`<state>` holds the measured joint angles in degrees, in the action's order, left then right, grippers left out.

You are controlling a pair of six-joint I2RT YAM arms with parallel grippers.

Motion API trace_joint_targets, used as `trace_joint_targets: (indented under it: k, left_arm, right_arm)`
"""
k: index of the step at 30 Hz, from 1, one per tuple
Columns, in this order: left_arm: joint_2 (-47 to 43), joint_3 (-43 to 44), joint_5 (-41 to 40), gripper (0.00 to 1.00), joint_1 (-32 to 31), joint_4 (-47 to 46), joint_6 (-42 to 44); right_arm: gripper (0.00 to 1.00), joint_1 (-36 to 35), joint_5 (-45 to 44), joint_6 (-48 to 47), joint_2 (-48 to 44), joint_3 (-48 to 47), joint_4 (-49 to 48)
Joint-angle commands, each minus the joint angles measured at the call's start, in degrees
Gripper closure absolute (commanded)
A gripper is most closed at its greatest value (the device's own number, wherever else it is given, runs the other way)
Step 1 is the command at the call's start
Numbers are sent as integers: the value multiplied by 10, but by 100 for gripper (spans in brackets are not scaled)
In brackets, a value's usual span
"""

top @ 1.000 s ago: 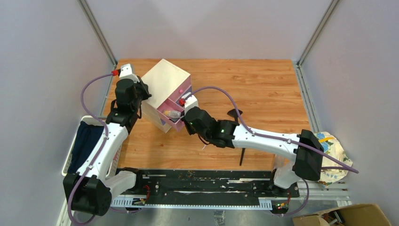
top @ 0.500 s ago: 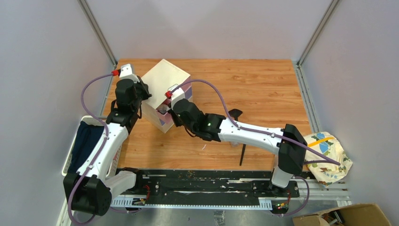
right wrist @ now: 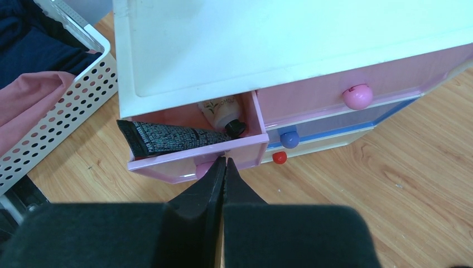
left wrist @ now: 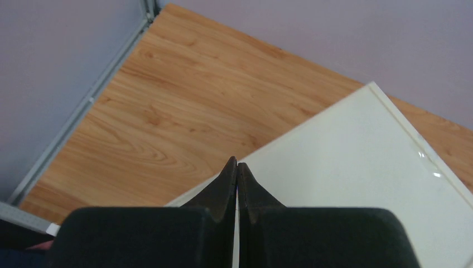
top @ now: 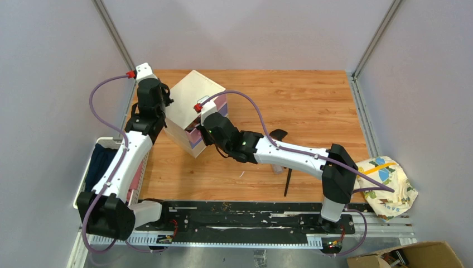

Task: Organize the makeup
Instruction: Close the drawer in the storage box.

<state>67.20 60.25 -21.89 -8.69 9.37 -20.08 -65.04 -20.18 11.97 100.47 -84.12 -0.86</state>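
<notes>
The cream box (top: 192, 97) stands at the table's back left. In the right wrist view its pink upper-left drawer (right wrist: 184, 162) is a little open and holds a black tube (right wrist: 173, 137) and a white tube with a black cap (right wrist: 223, 111). My right gripper (right wrist: 225, 163) is shut, its tips against the drawer front beside its pink knob (right wrist: 203, 167); it also shows from above (top: 204, 134). My left gripper (left wrist: 237, 166) is shut and empty over the box's left top edge (left wrist: 346, 167). A slim black brush (top: 288, 183) lies on the table by the right arm.
A white perforated basket (right wrist: 61, 111) with dark and pink cloth stands left of the box, also in the top view (top: 89, 178). Other drawers carry pink (right wrist: 357, 96), blue (right wrist: 288, 138) and red (right wrist: 279, 157) knobs. A dark item (top: 277, 134) lies behind the right forearm. A patterned bag (top: 390, 184) lies off the table's right edge.
My right gripper has moved left against the pink drawer, which has slid most of the way into the box. My left gripper has shifted slightly back along the box's left side.
</notes>
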Motion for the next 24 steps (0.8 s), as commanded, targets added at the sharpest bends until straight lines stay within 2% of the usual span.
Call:
trace_joint_targets:
  k: [1,9,15,24]
  left_arm:
    - [42,53,-84,100,21,28,-8]
    - [169,77,-88,100,61,14,-19]
    - [237,79,-39,100,62,-9,-20]
    - [219,30,68,100,62,-64,-28]
  right_arm:
    - [100,13,11,-6,0,-4,-17]
    - [100,23,17,-8,-4,7,-23]
    - [100,37,34,1,1,13,-27]
    - [100,46,88,32,53,-25,-40]
